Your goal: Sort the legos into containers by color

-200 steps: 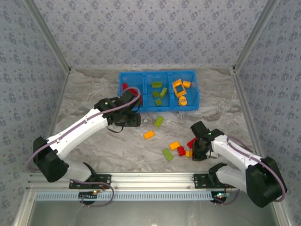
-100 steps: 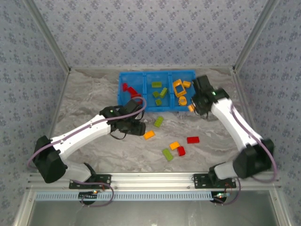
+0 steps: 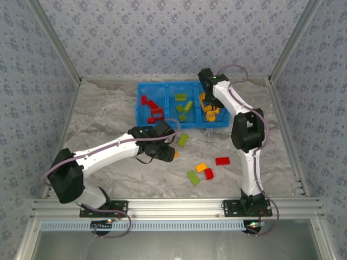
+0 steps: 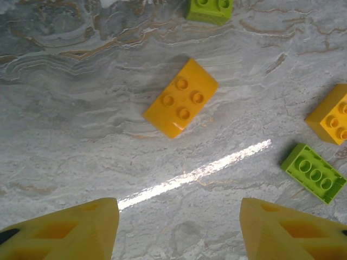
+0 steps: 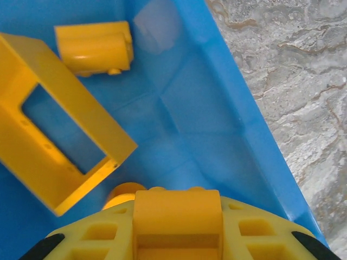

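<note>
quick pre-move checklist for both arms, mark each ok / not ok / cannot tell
1. Grip: right gripper shut on yellow brick: ok.
2. Target: that brick is above the bin's right compartment, where the yellow frame lies: ok.
3. Drop height above the compartment floor: cannot tell.
4. Jaws of left gripper open: ok.
5. Aim: orange brick on the table lines up with the gap: ok.
6. Orange brick between those jaws: not ok, it lies ahead of them.

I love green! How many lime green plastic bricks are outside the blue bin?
2. One lime green brick lies near the blue bin; the other green brick nearer the arm bases. Arms could hide more.
</note>
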Motion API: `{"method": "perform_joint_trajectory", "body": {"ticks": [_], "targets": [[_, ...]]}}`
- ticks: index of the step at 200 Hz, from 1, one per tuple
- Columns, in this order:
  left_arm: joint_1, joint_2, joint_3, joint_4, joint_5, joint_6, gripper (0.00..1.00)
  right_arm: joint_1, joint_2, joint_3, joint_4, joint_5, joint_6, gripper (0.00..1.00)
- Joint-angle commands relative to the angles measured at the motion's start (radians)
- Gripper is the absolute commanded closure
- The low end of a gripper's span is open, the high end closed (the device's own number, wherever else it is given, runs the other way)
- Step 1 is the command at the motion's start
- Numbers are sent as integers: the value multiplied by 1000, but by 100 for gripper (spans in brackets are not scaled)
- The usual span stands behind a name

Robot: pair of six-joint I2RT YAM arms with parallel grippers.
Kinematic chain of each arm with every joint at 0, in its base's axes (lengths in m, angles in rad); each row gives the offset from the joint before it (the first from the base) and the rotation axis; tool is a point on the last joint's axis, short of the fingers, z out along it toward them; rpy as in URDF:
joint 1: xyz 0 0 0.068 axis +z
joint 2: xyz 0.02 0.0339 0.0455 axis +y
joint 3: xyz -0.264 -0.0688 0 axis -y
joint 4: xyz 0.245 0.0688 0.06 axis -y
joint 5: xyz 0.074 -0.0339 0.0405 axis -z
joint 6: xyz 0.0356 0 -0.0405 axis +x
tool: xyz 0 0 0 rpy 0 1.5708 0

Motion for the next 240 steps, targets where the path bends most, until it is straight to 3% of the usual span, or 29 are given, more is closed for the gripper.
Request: {"method": "perform_joint_trajectory", "body": {"ticks": [1,19,97,141,185,219,240], "targets": [[-19,22,71,30,-20,5,39,-4,39,59,-90,93,-45,76],[-31,34,93,30,-25,-5,39,0,72,78,-88,112,-89,75],[-43,30,110,5,-20,2,39,3,71,97,-81,73,-85,46],[-46,43,148,2,-16,12,39,14,-53,124,-98,59,-62,46],[-93,163,278,16,18,91,39,16,-328,22,-120,55,52,47],[-170,351,489,-7,25,149,37,1,-726,-417,3,-62,63,36],[-228,490,644,-29,18,223,35,-9,-974,-615,-28,-143,101,34]]}}
